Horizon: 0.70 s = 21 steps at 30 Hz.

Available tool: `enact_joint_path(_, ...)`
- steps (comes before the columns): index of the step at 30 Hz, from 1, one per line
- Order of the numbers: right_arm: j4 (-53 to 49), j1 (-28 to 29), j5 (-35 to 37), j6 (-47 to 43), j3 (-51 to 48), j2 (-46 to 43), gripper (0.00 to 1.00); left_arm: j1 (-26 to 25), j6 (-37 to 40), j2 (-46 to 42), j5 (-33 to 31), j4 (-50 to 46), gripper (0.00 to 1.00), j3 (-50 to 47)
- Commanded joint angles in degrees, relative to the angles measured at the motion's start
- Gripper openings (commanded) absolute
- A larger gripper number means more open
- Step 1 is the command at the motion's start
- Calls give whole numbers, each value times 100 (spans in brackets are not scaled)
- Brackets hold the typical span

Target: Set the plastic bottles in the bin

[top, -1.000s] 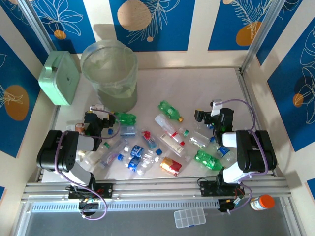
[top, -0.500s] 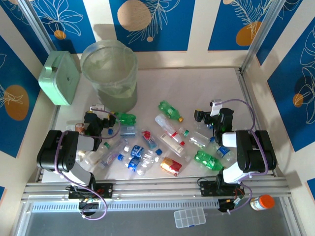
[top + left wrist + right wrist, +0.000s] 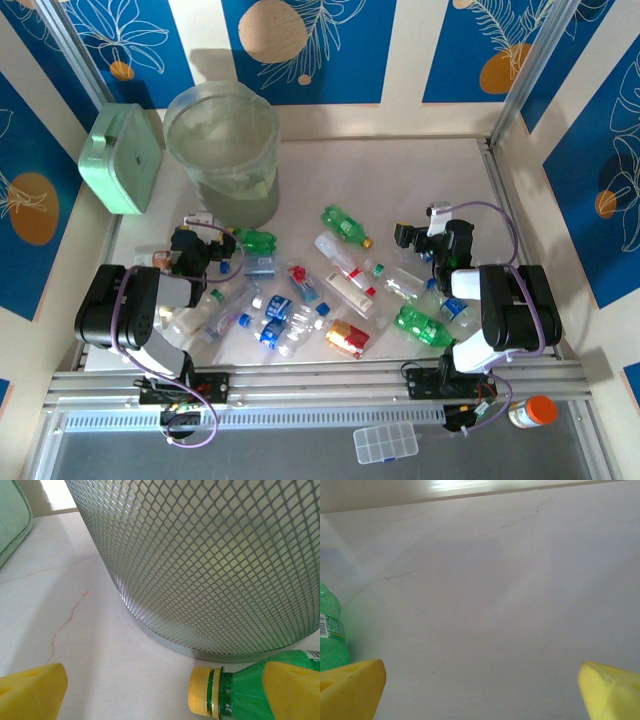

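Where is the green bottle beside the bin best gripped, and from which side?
Probably grip the green bottle across its body, just behind the yellow cap, coming from above: it lies on its side, and the bin stands close behind it.

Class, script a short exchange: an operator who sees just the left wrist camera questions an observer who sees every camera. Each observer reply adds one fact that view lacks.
Operator: My left gripper is open; a green plastic bottle with a yellow cap lies by one finger, before the tall round grey-green bin. Any more bottles?
Observer: Yes, from above many small plastic bottles lie scattered across the white table.
Operator: And the right gripper?
Observer: Open over bare table, another green bottle beside one yellow finger.
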Motion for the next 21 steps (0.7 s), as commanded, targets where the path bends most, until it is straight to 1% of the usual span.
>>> enact_joint_path(1,31,6,21,-44,74,-3,99,40,79,-84,144,57,99,28)
enact_joint_path(8,19,-31,-86,-37,74,-25,99,33,88,-108,148,85,99,4)
enact_joint_path(10,-178,49,-115,-158,147,-147,99,32,119,-226,192,65,99,-26)
enact_joint_path(13,-1309,420,246,-495,523,-748,99,32,26,-724,-126,-242,99,-90)
enact_joint_path(14,-1520,615,512,-636,598,-931,99,23,-40,-948,-328,-324,99,-150)
enact_joint_path(15,-1547,869,861,-742,595,-1126,99,16,-98,-1165,-551,-351,99,-232)
enact_joint_path(16,-1485,1041,1015,-757,550,-1312,99,10,-146,-1376,-729,-374,99,-311)
enact_joint_path(19,-1517,1548,840,-857,517,-1938,99,-92,-15,-2133,-1039,-363,99,-507)
enact_joint_path(21,-1690,1949,730,-843,605,-2310,99,-218,103,-2729,-1114,-654,99,-486)
